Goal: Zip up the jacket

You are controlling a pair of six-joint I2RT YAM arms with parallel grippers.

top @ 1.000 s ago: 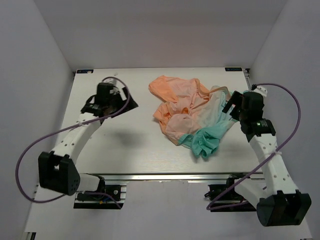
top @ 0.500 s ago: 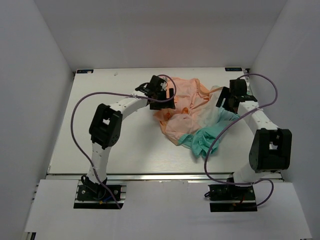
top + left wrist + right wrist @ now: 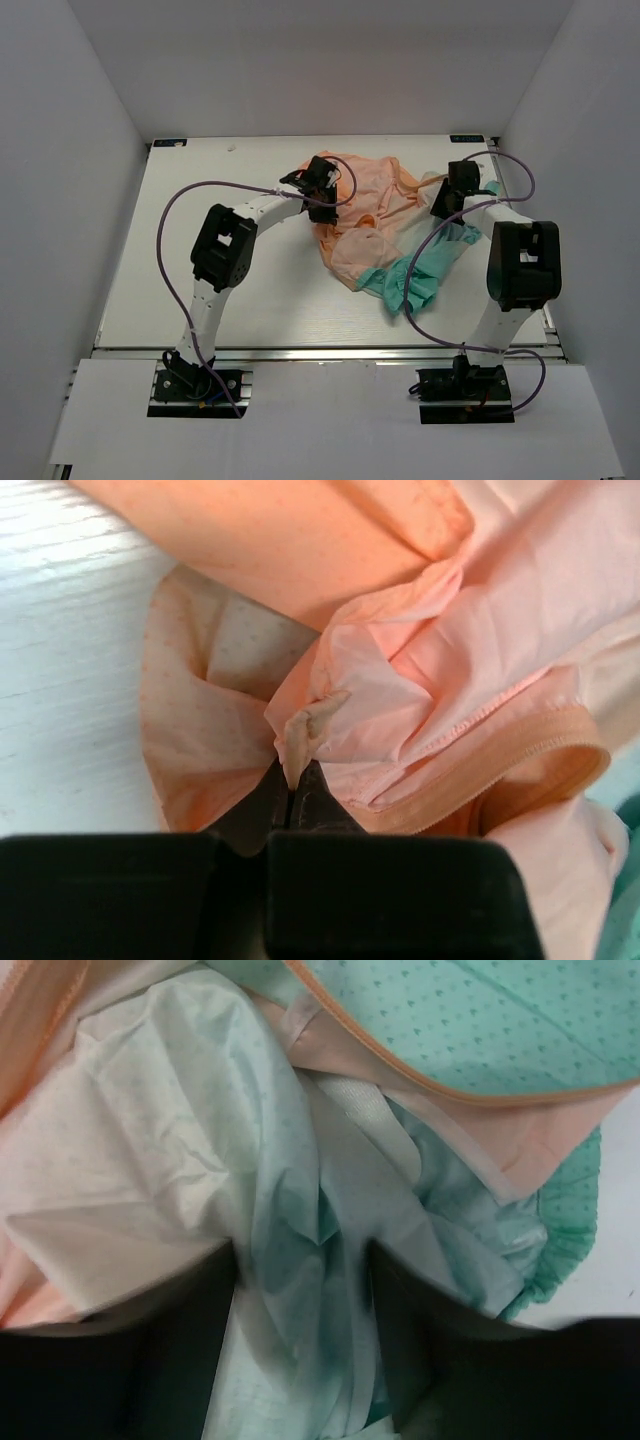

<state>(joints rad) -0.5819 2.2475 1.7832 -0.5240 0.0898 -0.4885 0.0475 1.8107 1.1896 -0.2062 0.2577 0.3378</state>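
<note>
The jacket (image 3: 385,235) lies crumpled right of centre on the white worktop (image 3: 190,290), peach at its far left and mint at its near right. The cloth is thin, faintly dotted and heavily creased, with stitched orange zipper tape (image 3: 500,742) curling through the folds. We judge this the spreading step: the left pincer (image 3: 292,792) is clamped on a small peak of peach fabric at the far-left edge, and the right pincer (image 3: 300,1340) stands apart, straddling pale mint cloth at the right edge without gripping. The next move calls for drawing the garment flat to expose both zipper halves.
</note>
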